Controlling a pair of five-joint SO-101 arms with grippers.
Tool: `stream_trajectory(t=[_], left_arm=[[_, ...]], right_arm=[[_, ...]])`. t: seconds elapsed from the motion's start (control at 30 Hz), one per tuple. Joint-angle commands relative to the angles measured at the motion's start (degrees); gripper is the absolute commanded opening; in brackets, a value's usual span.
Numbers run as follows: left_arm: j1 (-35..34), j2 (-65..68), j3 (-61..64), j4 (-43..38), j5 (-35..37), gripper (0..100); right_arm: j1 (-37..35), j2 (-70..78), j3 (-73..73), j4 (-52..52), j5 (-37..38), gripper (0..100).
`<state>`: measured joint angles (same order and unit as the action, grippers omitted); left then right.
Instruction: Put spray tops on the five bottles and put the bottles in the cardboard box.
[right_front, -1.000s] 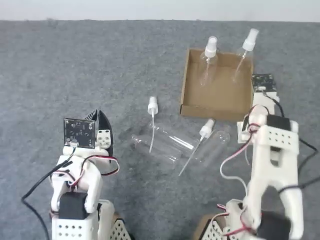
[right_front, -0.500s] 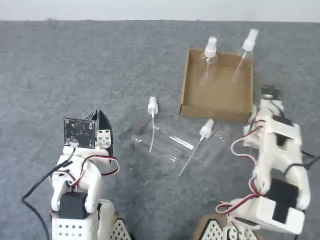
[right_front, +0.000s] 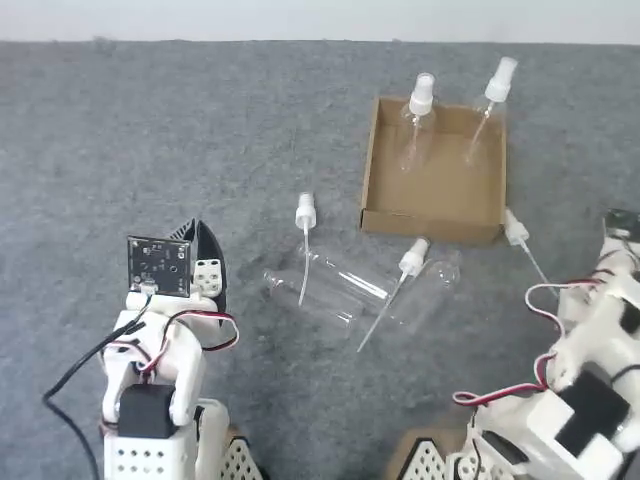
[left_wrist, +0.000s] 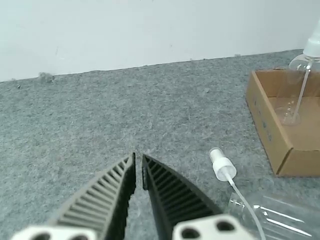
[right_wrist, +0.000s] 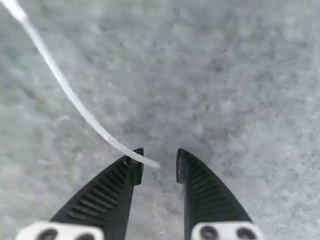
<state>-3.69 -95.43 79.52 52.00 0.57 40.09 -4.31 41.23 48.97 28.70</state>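
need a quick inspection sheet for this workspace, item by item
surface: grey carpet, flat.
job's things: cardboard box holds two capped bottles; uncapped clear bottles lie on their sides before it, two loose spray tops across them; a third spray top lies by the box's corner, its tube end between the right gripper's tips.
clutter: nothing seen.
grippers: left gripper shut, empty; right gripper slightly open.
cables: red, white and black wires on both arms.
surroundings: white wall behind the carpet.
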Motion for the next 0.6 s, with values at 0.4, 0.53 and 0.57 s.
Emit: stream_trajectory(t=[0.4,0.53,0.57], left_arm=[[0.2,-0.5,-0.6,-1.5,0.5,1],[0.2,-0.7,-0.5,-1.4,0.5,1],[0.2,-0.7,-0.3,-1.5,0.5,1]], right_arm=[[-10.2,-0.9,-17.8,12.6,-0.1,22.4],[-15.7,-0.8,-19.1,10.7,1.4,22.1],[-16.7,-0.8,-18.5,9.3,2.4,22.1]])
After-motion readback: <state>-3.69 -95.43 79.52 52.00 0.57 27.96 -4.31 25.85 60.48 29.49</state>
